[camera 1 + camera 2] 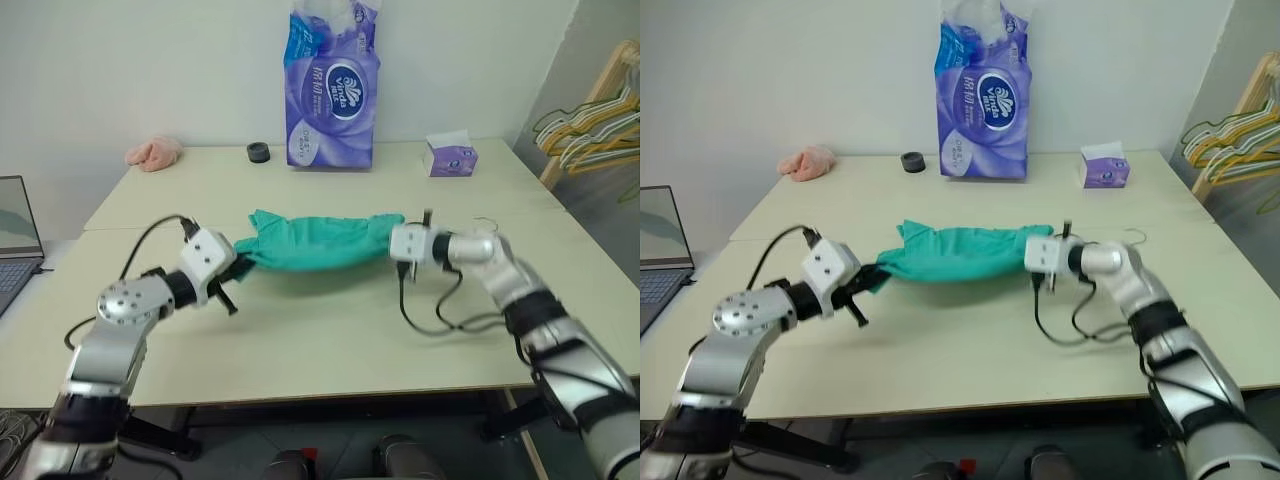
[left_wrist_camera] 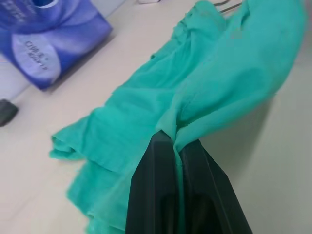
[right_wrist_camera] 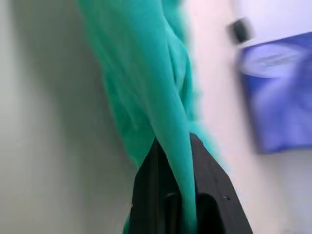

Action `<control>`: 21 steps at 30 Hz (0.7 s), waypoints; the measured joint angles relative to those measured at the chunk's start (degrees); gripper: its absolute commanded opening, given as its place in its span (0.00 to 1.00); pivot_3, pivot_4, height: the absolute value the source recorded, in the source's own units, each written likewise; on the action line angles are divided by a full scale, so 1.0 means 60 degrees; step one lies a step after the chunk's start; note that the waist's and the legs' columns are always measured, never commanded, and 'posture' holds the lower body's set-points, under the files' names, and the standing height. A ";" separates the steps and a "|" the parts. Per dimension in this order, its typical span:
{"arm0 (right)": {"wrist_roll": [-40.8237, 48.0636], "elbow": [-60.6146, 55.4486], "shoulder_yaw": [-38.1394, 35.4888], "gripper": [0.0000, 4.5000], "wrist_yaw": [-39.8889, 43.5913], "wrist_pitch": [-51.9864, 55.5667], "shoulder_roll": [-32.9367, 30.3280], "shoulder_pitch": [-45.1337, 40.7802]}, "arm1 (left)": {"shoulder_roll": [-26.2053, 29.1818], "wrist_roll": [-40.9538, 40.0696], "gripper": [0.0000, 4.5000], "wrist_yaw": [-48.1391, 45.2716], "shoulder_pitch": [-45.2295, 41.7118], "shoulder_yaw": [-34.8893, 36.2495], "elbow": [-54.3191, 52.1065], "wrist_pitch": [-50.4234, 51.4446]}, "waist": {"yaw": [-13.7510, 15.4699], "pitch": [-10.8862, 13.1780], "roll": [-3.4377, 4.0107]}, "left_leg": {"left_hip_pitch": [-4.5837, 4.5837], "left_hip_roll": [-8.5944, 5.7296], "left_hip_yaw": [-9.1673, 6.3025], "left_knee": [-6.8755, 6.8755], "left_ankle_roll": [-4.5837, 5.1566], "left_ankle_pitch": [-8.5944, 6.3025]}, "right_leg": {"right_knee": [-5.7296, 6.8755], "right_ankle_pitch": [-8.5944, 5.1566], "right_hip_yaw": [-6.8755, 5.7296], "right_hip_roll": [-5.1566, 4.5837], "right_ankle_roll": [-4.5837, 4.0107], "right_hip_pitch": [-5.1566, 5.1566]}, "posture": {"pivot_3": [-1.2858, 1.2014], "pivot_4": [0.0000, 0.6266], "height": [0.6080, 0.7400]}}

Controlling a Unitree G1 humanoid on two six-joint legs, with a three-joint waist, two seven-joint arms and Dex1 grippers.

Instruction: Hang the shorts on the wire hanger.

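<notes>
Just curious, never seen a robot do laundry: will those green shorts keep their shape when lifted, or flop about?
Probably flop: the shorts sag between the left gripper and right gripper. Likely light, since pinched edges carry them.

Shorts (image 1: pixel 318 240): teal-green soft fabric, bunched and stretched into a sagging band, ends at nine and three o'clock.
Position: mid-surface, lifted at both ends.
Wire hanger (image 1: pixel 1128 237): thin loop barely discernible at the three o'clock end.
</notes>
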 measured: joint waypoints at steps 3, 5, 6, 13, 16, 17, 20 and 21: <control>-0.0317 0.2067 -0.0011 0.00 -0.0791 -0.0384 0.0465 -0.1910 | -0.0362 0.0876 0.00 0.0529 -0.2691 -0.0525 0.3239 -0.0885 | -0.0065 -0.0005 -0.0010 | -0.0022 -0.0007 -0.0016 -0.0001 -0.0012 0.0008 | 0.0003 0.0005 -0.0011 0.0001 0.0000 -0.0016 | 0.45 0.02 1.00; -0.0560 0.3003 0.0043 0.00 -0.1571 -0.0630 0.0672 -0.2722 | -0.0408 0.1586 0.00 0.1233 -0.4289 -0.0872 0.5180 -0.1831 | -0.0189 -0.0014 -0.0021 | -0.0027 -0.0014 -0.0013 -0.0001 -0.0019 0.0007 | 0.0006 0.0012 0.0004 -0.0018 0.0016 -0.0024 | 0.45 0.02 1.00; -0.0758 0.3476 0.0071 0.00 -0.2144 -0.0705 0.0742 -0.3155 | -0.0427 0.2086 0.00 0.1919 -0.5335 -0.1162 0.6331 -0.2397 | -0.0231 0.0000 -0.0035 | -0.0071 -0.0019 -0.0014 0.0004 -0.0037 0.0017 | 0.0007 0.0012 0.0003 -0.0023 0.0019 -0.0066 | 0.45 0.02 1.00; -0.1279 0.3356 -0.0027 0.00 -0.4593 -0.3268 -0.0315 -0.4229 | 0.2069 0.5320 0.00 0.4647 -0.8124 -0.2374 0.6346 -0.6877 | -0.1015 -0.0326 0.0053 | -0.0375 -0.0055 0.0061 -0.0201 -0.0210 0.0101 | -0.0015 0.0052 0.0052 -0.0133 0.0101 -0.0469 | 0.44 0.04 1.00; -0.1382 0.3143 0.0168 0.00 -0.4121 -0.4235 -0.0297 -0.2872 | 0.2353 0.4898 0.00 0.2933 -0.5523 -0.2569 0.5220 -0.6719 | -0.1253 -0.0350 0.0075 | -0.0215 -0.0080 0.0163 -0.0288 -0.0127 0.0052 | -0.0050 -0.0078 0.0100 -0.0171 0.0142 -0.0323 | 0.44 0.04 1.00; -0.1384 0.3040 0.0284 0.00 -0.3756 -0.4472 -0.0167 -0.2331 | 0.2380 0.4480 0.00 0.2153 -0.4364 -0.2628 0.4605 -0.6290 | -0.1387 -0.0343 0.0069 | -0.0211 -0.0078 0.0171 -0.0283 -0.0110 0.0062 | -0.0009 -0.0076 0.0115 -0.0166 0.0140 -0.0339 | 0.44 0.04 1.00; -0.1095 0.2815 0.0505 0.00 -0.2299 -0.4889 0.0088 -0.0933 | 0.2597 0.2878 0.00 -0.0121 -0.1298 -0.2737 0.2365 -0.4585 | -0.1677 -0.0293 0.0038 | -0.0209 -0.0044 0.0168 -0.0233 -0.0060 0.0056 | 0.0046 -0.0055 0.0117 -0.0128 0.0107 -0.0350 | 0.44 0.05 1.00; -0.1001 0.2638 0.0548 0.00 -0.1804 -0.4962 0.0119 -0.0597 | 0.2874 0.2315 0.00 -0.0775 -0.0454 -0.2701 0.1498 -0.3948 | -0.1765 -0.0269 0.0023 | -0.0215 -0.0039 0.0162 -0.0195 -0.0055 0.0052 | 0.0088 -0.0055 0.0116 -0.0120 0.0106 -0.0355 | 0.44 0.05 1.00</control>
